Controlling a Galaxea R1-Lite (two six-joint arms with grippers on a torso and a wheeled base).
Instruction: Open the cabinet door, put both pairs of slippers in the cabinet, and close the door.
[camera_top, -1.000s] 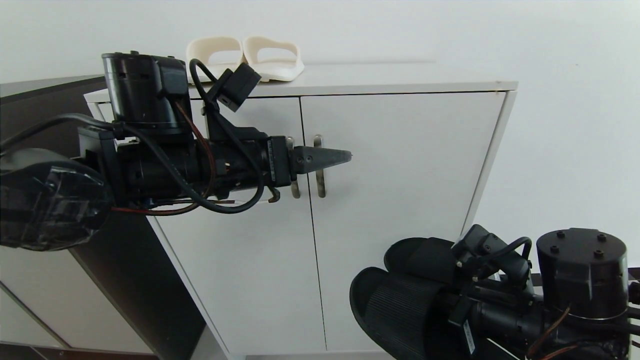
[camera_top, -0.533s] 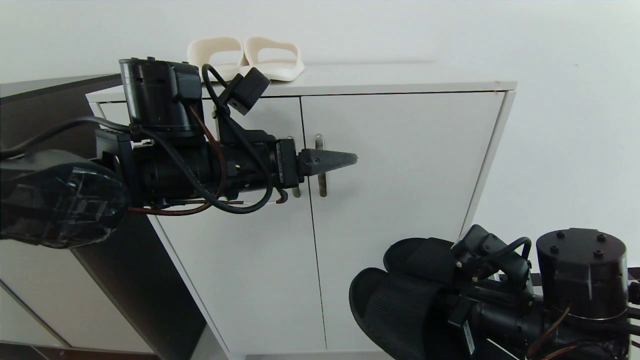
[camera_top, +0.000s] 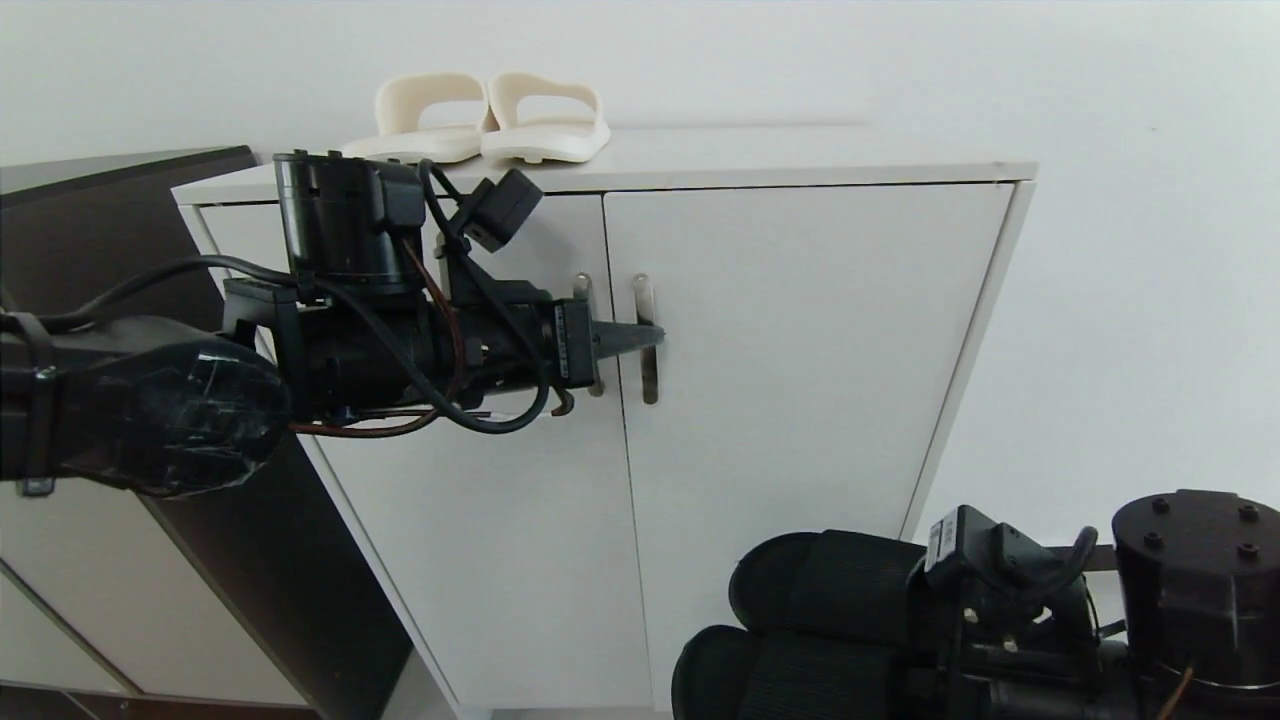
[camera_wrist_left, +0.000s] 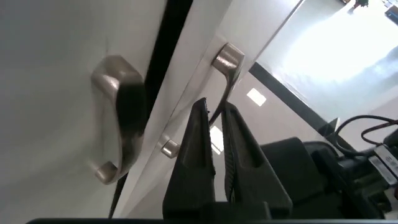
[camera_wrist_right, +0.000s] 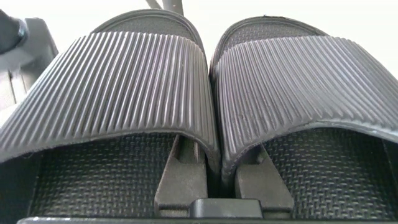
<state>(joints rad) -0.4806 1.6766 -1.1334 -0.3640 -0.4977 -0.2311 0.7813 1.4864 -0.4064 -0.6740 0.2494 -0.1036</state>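
A white two-door cabinet (camera_top: 800, 350) stands against a pale wall, with the left door closed and the right door slightly ajar. Each door has a slim upright metal handle beside the centre seam.

The left hand (camera_top: 650, 335) is raised level with the handles and points sideways across the door fronts. Its tip is at the right door handle (camera_top: 650, 380). In the left wrist view, the two dark fingers (camera_wrist_left: 199, 143) lie close together with that handle's thin metal bar (camera_wrist_left: 229, 59) running into the narrow slot between them, so the hand is closed on it. The left door handle (camera_wrist_left: 115, 112) is just beside it, across the dark seam, and nothing touches it.

A pair of cream slippers (camera_top: 480, 120) sits side by side on the cabinet top, towards its left end, toes facing out.

Low on the right, in front of the bottom of the right door, the right arm carries a pair of black slippers (camera_top: 810, 620) with ribbed straps. They are clear of the cabinet. The right wrist view shows the right hand (camera_wrist_right: 219, 177) with one finger (camera_wrist_right: 180, 180) inside each slipper. It pinches the two inner side walls together, so both slippers are gripped as one bundle.
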